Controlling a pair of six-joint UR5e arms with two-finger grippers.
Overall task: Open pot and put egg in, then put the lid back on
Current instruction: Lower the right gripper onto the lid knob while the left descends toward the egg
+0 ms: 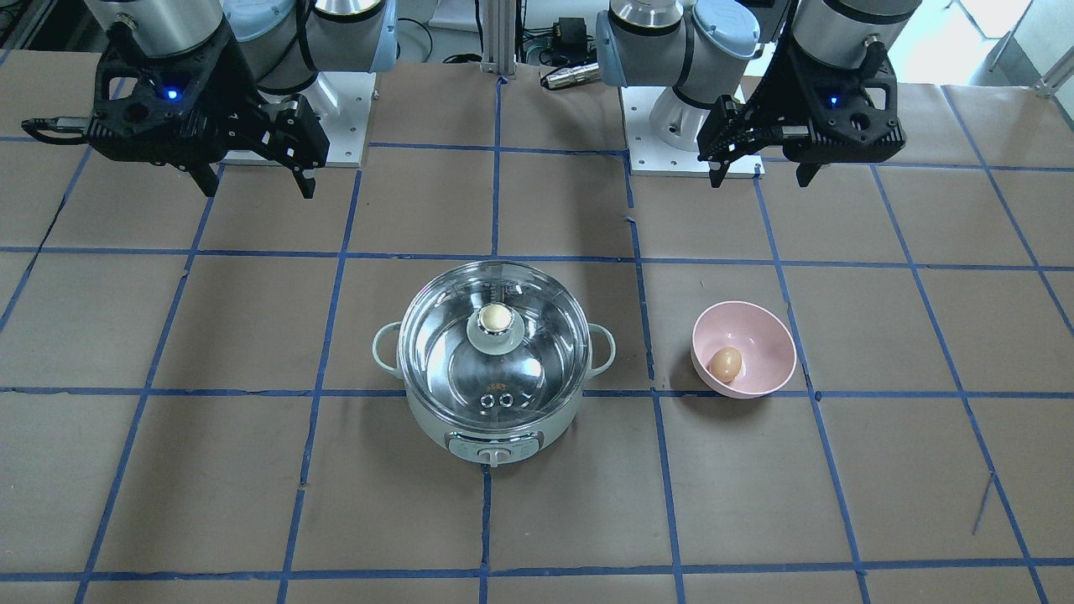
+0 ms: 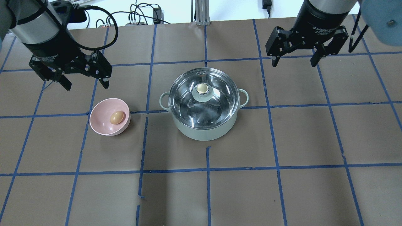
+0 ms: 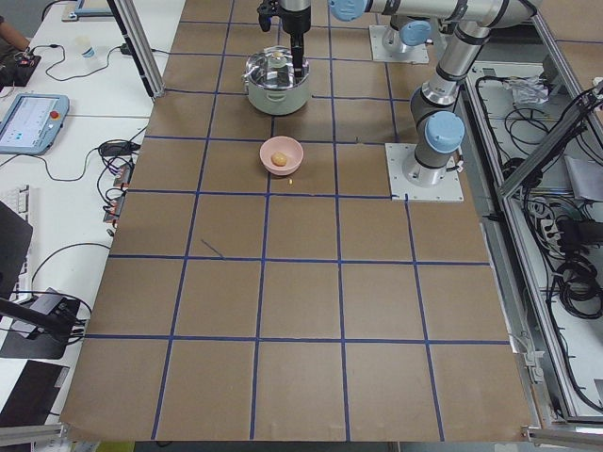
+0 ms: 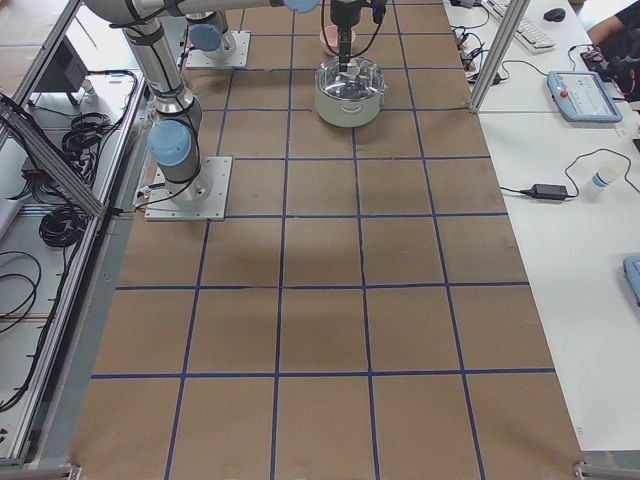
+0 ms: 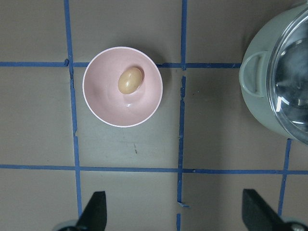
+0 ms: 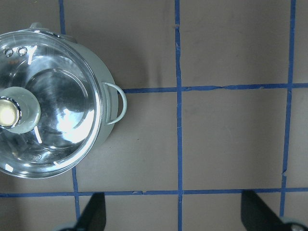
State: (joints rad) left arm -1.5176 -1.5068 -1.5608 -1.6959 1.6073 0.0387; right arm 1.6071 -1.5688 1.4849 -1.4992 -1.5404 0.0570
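Note:
The pale mint-green pot (image 1: 491,436) stands mid-table with the clear glass lid (image 1: 445,335) on it, tan knob (image 1: 495,317) upright. The brown egg (image 1: 726,362) lies in a pink bowl (image 1: 755,315) beside the pot. In the overhead view the egg (image 2: 116,117) is left of the pot (image 2: 204,130). My left gripper (image 2: 87,86) is open and empty, above and behind the bowl. My right gripper (image 2: 294,64) is open and empty, behind and right of the pot. The left wrist view shows the egg (image 5: 130,80); the right wrist view shows the lid (image 6: 53,110).
The brown table surface carries a blue tape grid (image 2: 207,166). The arm base plates (image 1: 671,151) sit at the robot's edge of the table. Cables and a teach pendant (image 3: 28,118) lie off the table on a side desk.

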